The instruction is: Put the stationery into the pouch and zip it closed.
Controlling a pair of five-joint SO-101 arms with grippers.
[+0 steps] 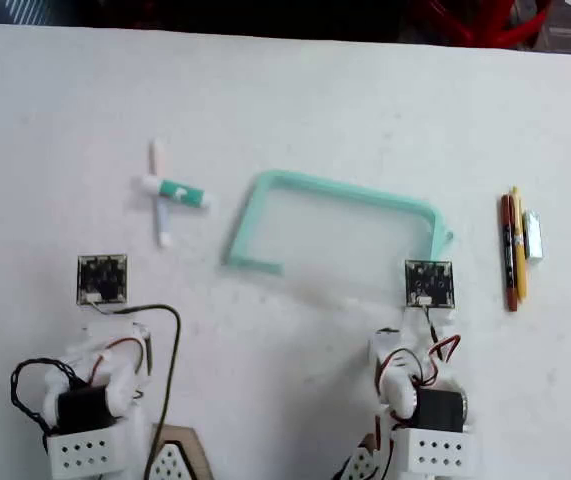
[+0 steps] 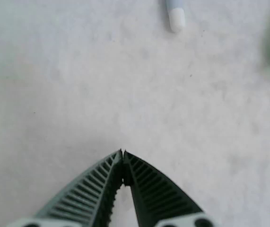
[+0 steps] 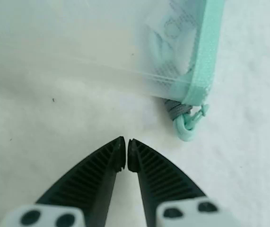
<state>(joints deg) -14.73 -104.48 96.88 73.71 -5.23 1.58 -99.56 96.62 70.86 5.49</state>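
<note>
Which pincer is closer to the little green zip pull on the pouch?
Right. The right pincer sits just short of the zip pull at the corner of the pouch, not touching it. The left pincer sits beyond the pouch's other end, near a white pen tip.

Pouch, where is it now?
In the high view the pouch lies mid-table between the crossed white pens and the red and yellow pens, ahead of the right gripper.

White table (bare mostly); pouch; pens; markers.
</note>
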